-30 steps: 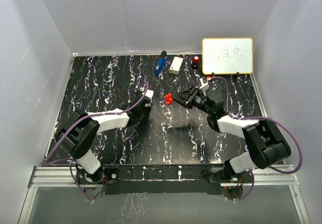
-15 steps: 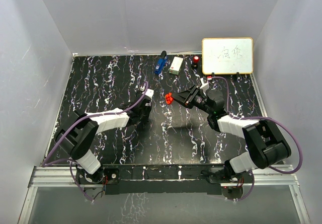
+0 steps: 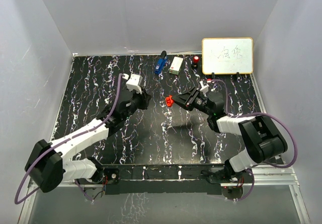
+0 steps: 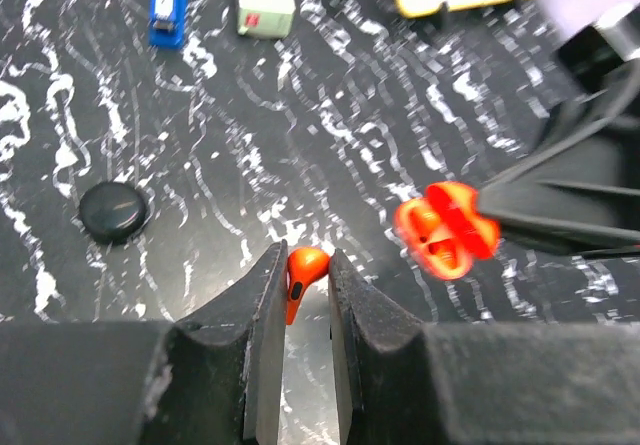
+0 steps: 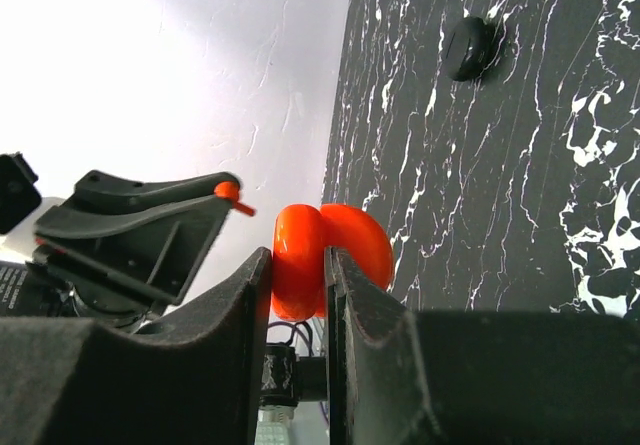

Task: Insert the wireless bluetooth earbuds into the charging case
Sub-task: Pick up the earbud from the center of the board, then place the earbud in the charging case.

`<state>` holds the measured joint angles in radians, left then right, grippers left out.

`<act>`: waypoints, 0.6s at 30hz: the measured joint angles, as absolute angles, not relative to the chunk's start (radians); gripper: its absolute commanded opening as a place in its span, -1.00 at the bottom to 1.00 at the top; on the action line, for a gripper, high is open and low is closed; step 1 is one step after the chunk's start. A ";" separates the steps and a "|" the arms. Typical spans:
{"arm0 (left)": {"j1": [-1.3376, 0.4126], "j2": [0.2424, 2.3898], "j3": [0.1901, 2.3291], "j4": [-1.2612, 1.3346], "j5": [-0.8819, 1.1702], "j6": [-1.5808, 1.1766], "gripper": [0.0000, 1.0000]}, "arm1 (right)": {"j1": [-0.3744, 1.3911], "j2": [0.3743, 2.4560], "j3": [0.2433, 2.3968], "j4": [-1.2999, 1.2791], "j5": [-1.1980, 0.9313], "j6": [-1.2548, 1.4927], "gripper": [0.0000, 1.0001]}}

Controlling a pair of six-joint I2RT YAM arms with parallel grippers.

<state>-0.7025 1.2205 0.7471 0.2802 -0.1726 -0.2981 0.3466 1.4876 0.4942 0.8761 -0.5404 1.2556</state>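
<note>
My left gripper [image 4: 302,275] is shut on a small orange-red earbud [image 4: 308,261] and holds it above the table, just left of the case. In the top view the left gripper [image 3: 144,101] is raised near the table's middle. My right gripper [image 5: 297,263] is shut on the red charging case [image 5: 355,237] and holds it in the air with its lid open. The case also shows in the left wrist view [image 4: 447,228] and in the top view [image 3: 169,100]. The right wrist view also shows the earbud [image 5: 229,192] at the left fingertips. The mostly black earbud is not in view.
A black round disc [image 4: 113,212] lies on the table left of the left gripper. At the back stand a blue object [image 3: 160,64], a white box [image 3: 176,65], a small red-topped piece [image 3: 195,59] and a whiteboard [image 3: 227,56].
My left arm has lifted off the table and risen with the earbud in its jaws. My right gripper has stayed in place with the case.
</note>
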 measured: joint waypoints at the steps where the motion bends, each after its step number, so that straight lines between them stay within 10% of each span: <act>1: -0.702 1.197 0.730 0.317 -0.161 -0.307 -1.00 | 0.346 1.498 0.493 0.888 -0.547 1.265 -0.92; 18: -0.702 1.266 0.506 0.938 0.058 -0.404 -1.00 | 0.345 1.643 0.492 1.139 -0.633 1.460 -0.93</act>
<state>-0.7025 1.2655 0.5064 0.9382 0.0578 -0.4038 0.3447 1.6428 0.4923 1.1389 -0.6327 1.4605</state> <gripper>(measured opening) 0.183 0.228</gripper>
